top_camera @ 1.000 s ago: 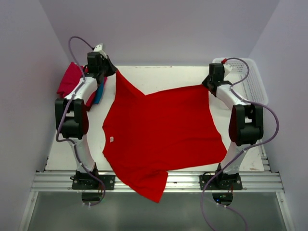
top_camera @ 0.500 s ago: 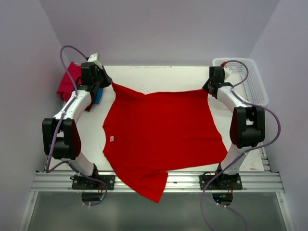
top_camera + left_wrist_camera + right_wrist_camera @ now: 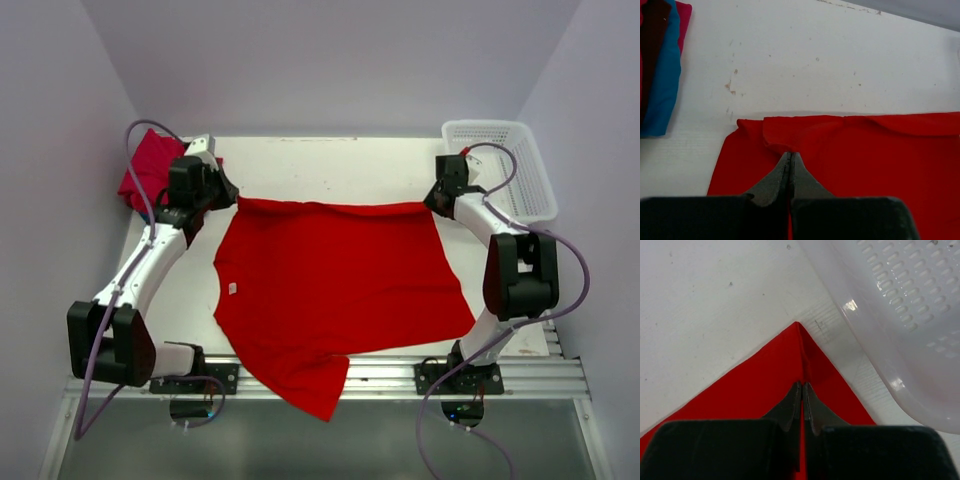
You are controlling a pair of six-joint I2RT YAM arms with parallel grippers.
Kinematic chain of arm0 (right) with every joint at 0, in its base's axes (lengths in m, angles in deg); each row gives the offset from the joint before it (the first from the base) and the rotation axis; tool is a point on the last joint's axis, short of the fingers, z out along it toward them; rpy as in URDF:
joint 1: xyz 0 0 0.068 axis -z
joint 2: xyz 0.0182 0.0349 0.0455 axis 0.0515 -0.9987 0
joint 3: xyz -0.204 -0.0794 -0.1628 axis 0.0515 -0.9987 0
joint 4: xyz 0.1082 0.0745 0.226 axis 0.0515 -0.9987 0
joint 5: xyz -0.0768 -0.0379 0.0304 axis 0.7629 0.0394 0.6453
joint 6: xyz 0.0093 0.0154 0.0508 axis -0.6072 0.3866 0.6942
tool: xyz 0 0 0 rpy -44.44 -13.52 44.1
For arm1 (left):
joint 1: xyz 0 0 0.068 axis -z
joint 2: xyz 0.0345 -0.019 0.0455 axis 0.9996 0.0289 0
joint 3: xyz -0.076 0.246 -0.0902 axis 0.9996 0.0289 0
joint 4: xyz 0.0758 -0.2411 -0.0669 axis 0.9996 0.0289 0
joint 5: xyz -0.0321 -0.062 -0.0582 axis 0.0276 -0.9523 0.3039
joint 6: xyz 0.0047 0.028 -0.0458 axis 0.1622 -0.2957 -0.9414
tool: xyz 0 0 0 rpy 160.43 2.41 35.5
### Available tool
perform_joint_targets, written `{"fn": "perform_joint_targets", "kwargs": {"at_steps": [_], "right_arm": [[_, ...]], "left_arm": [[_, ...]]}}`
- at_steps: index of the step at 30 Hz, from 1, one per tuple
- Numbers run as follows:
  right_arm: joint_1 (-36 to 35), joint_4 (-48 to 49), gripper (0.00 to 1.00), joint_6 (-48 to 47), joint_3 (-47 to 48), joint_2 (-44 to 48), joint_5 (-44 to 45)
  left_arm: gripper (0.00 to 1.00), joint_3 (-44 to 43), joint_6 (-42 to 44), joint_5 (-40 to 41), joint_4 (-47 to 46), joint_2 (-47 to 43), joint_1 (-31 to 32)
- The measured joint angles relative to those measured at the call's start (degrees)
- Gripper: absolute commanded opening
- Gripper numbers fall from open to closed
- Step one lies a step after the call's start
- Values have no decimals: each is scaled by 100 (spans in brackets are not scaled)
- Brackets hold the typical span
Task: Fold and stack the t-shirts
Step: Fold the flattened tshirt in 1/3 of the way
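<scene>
1. Red t-shirt (image 3: 335,280) lies spread flat across the middle of the worktop (image 3: 330,160). Its far edge is stretched straight from 10 to 2 o'clock, and part of it hangs over the near edge at 6 o'clock.
2. My left gripper (image 3: 790,156) has its jaws pinched together on the far-left edge, where the cloth is folded over.
3. My right gripper (image 3: 802,386) has its jaws clamped on the far-right corner, just beside the white mesh basket (image 3: 900,300) at 2 o'clock.
4. At 10 o'clock the crimson-pink t-shirt (image 3: 148,165) and teal-blue t-shirt (image 3: 664,85) lie piled together; which one is on top I cannot tell.
</scene>
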Motion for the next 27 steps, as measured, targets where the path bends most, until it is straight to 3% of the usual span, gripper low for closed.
{"fn": "perform_joint_targets", "kwargs": {"at_steps": [15, 27], "right_arm": [[4, -315, 0, -111, -179, 138, 330], [4, -544, 0, -153, -310, 142, 343]], "left_arm": [[0, 479, 76, 592, 1099, -1399, 92], [0, 629, 111, 691, 1655, -1731, 101]]}}
